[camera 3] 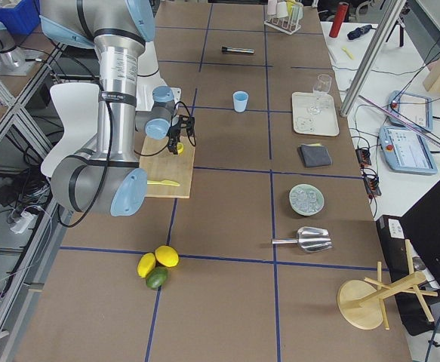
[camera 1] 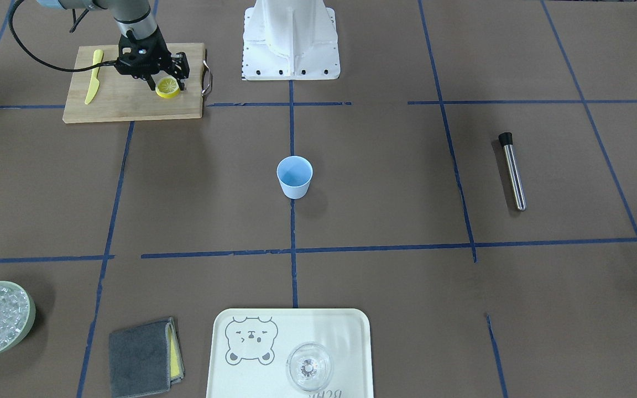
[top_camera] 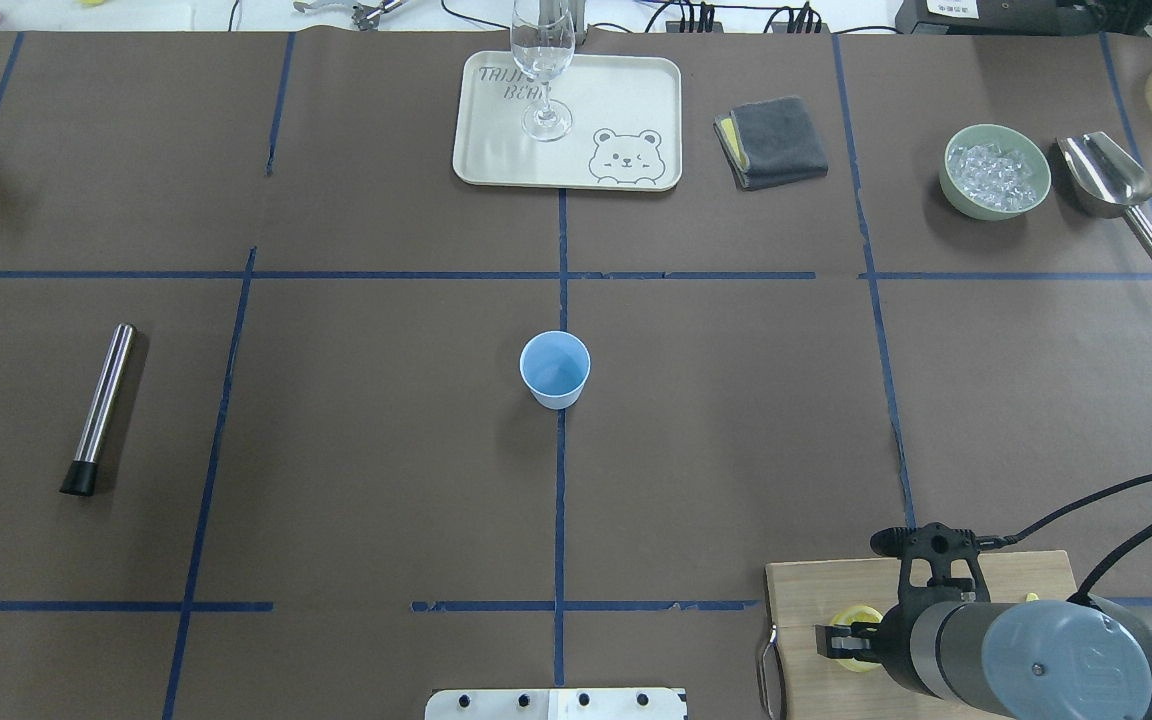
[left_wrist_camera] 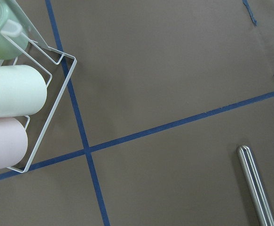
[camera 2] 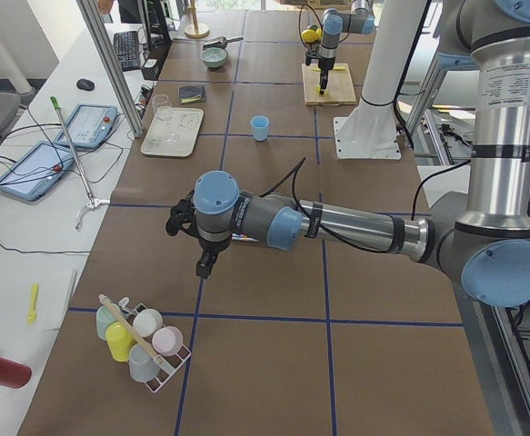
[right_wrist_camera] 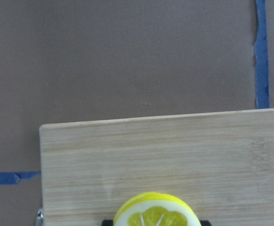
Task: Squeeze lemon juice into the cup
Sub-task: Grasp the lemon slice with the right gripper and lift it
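Observation:
The lemon point(camera 1: 167, 87) is a round slice on the wooden cutting board point(camera 1: 130, 105), near the edge that has a metal handle. My right gripper point(camera 1: 166, 84) stands over it with a finger against each side of the rind, closing on the slice. The right wrist view shows the lemon point(right_wrist_camera: 156, 215) at its bottom edge, with dark fingertips on both sides. The cup point(camera 1: 294, 176), pale blue and upright, stands alone at the table's middle point(top_camera: 555, 368), far from both arms. My left gripper point(camera 2: 203, 269) hovers over bare table near a cup rack; I cannot tell its state.
A yellow plastic knife point(camera 1: 93, 77) lies on the board. A steel muddler point(camera 1: 512, 170) lies on the left side. A tray point(camera 1: 346, 331) holds a clear glass point(camera 1: 308, 366). An ice bowl point(camera 1: 26, 309), a grey cloth point(camera 1: 144, 356), a scoop point(top_camera: 1106, 180) and a wire rack point(left_wrist_camera: 47, 113) are also out.

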